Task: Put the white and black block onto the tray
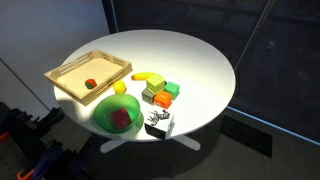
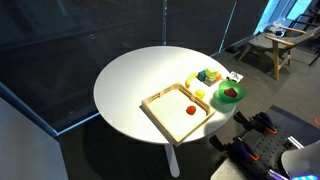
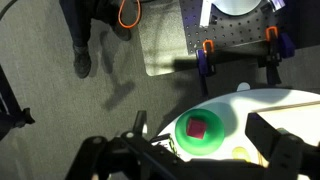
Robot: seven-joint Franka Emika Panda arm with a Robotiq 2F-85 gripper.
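The white and black block [image 1: 159,124] stands at the table's front edge beside the green bowl; it also shows in an exterior view [image 2: 233,77]. In the wrist view only a patterned sliver of it [image 3: 167,146] shows behind the left finger. The light wooden tray [image 1: 70,78] lies at the table's left side, with a small red thing [image 1: 89,84] in it; it also shows in an exterior view [image 2: 160,108]. My gripper [image 3: 200,152] is open and empty, off the table's edge, with the bowl showing between its fingers. I cannot make it out in either exterior view.
A green bowl [image 1: 103,112] [image 3: 186,142] holds a dark red cube [image 3: 198,128]. Orange and green cubes [image 1: 160,95], a banana [image 1: 148,77] and a yellow ball [image 1: 120,88] lie near bowl and tray. The floor lies below the table's edge [image 3: 215,98].
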